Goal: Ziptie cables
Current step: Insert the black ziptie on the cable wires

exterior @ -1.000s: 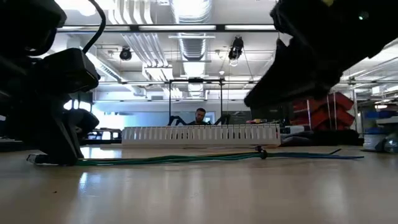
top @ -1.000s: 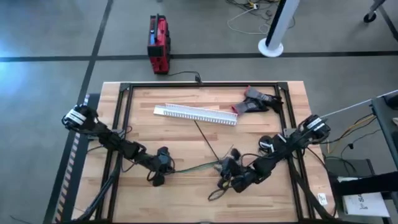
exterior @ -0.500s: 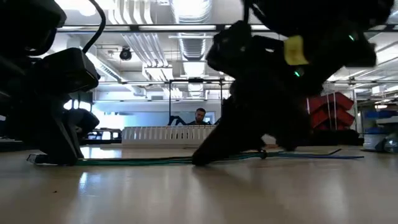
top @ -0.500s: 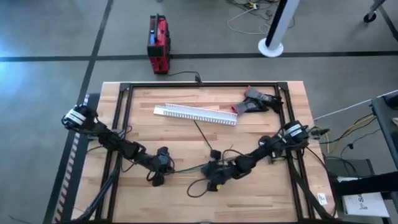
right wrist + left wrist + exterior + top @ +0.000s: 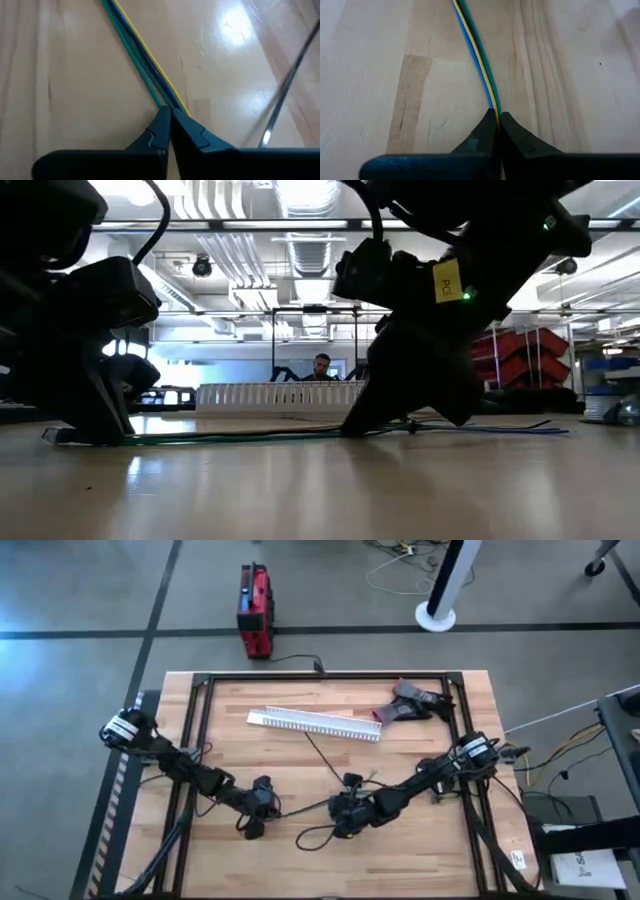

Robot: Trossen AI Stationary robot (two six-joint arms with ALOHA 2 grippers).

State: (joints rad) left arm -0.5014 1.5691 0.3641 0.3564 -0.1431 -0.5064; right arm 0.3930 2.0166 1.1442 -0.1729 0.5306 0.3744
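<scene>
Wood counter (image 5: pixel 300 755), both my hands clamped on the cables (image 5: pixel 479 55): left hand (image 5: pixel 496 120) and right hand (image 5: pixel 169 116) mid-counter. Ziptie (image 5: pixel 322 755) is looped around the cables; overpulling could slip wires.

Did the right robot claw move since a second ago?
Yes. The right gripper slid along the cables toward the waiting left gripper, and now sits below the right half of the white channel.

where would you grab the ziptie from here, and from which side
Take the ziptie's tail, the thin black strip lying flat and slanted between the white channel and the right gripper, near its middle, from straight above, fingers across its width. That stretch looks clear. Both grippers, left gripper included, are shut on the cables, so one must release first.
</scene>
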